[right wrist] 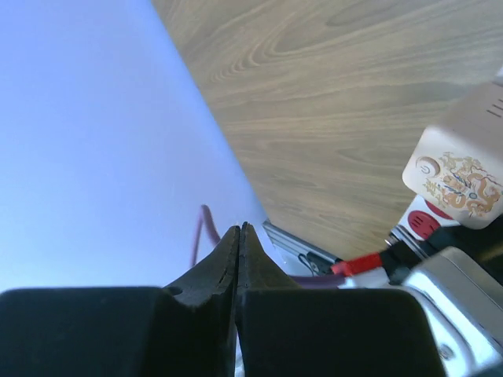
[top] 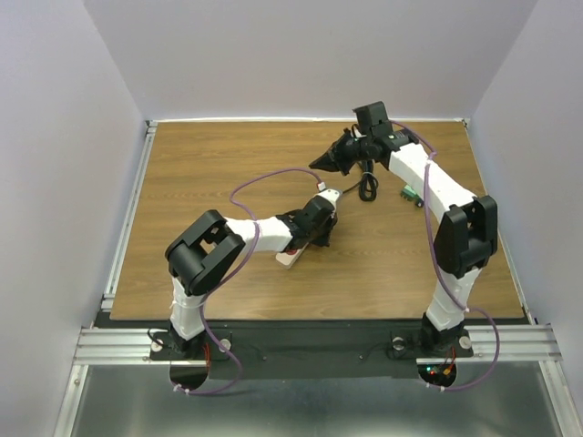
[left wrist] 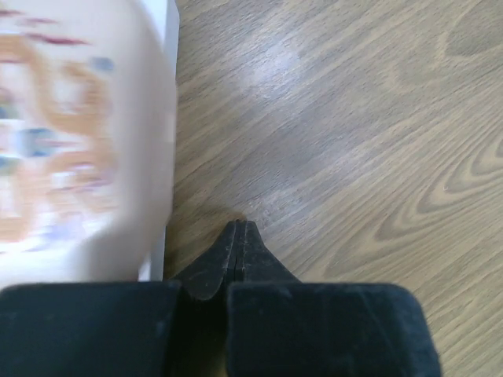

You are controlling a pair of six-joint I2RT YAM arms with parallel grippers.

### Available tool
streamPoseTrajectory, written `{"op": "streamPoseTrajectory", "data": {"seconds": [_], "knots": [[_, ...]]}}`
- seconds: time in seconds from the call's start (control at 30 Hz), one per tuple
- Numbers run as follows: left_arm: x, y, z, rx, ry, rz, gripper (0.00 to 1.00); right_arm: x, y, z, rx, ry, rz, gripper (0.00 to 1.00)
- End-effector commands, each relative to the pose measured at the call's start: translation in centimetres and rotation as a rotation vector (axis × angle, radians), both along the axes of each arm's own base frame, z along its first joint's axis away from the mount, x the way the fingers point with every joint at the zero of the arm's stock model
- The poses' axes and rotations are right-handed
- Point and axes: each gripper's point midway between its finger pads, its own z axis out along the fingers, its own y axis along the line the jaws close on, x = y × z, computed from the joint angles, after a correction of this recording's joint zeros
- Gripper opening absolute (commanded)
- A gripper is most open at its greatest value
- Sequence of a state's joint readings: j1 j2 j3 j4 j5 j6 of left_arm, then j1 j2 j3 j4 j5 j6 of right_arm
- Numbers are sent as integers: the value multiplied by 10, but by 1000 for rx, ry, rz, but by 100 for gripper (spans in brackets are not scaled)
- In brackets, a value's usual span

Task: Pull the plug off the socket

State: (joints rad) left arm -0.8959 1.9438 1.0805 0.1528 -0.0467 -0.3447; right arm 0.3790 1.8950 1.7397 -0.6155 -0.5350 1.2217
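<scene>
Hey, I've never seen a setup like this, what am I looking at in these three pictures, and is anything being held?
Two robot arms are bolted at the near edge of a wooden table. One picture looks down from above; the other two come from cameras on the wrists. The left tool is shut, its tip on or just above the bare wood beside a beige power strip, holding nothing. The right tool is also shut and holds nothing. On the table lie the strip, a coiled black cord and a small green object I can't identify.
</scene>
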Motion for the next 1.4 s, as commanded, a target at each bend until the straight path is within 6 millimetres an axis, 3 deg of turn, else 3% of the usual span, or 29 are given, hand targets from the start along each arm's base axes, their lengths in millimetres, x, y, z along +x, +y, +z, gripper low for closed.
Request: {"op": "streamPoseTrajectory", "data": {"seconds": [0.0, 0.13, 0.33, 0.37, 0.53, 0.63, 0.67, 0.7, 0.77, 0.83, 0.93, 1.07, 1.17, 1.37], "knots": [[-87, 93, -94, 373, 344, -27, 0, -1, -15, 9, -11, -66, -6, 0], [-79, 82, -71, 330, 308, -27, 0, 0, -35, 0, -61, -77, -37, 0], [-56, 40, 44, 112, 176, -69, 0, 4, -66, -1, -119, -114, -75, 1], [-52, 33, 75, 70, 149, -75, 0, 5, -74, -1, -147, -124, -84, 1], [-46, 22, 156, -32, 75, -98, 0, -1, -98, -16, -263, -135, -96, 7], [-41, 26, 198, -91, 47, -83, 0, -12, -111, -44, -353, -102, -75, 10], [-39, 34, 212, -106, 30, -59, 0, -14, -114, -52, -372, -91, -71, 10], [-22, 48, 226, -124, 7, -1, 0, -20, -119, -66, -403, -66, -66, 9], [-4, 74, 244, -150, -23, 93, 0, -31, -125, -84, -439, -38, -44, 0], [31, 119, 246, -131, -64, 243, 0, -38, -129, -91, -459, -30, -35, 1], [53, 152, 229, -75, -57, 303, 0, -51, -132, -109, -479, 5, -9, 0], [63, 145, 181, -18, 1, 245, 0, -55, -125, -140, -462, 50, 64, 0], [60, 139, 145, -17, 49, 223, 0, -51, -114, -156, -440, 58, 115, 0], [58, 130, 104, -29, 110, 209, 0, -37, -97, -171, -422, 69, 149, 0]]}}
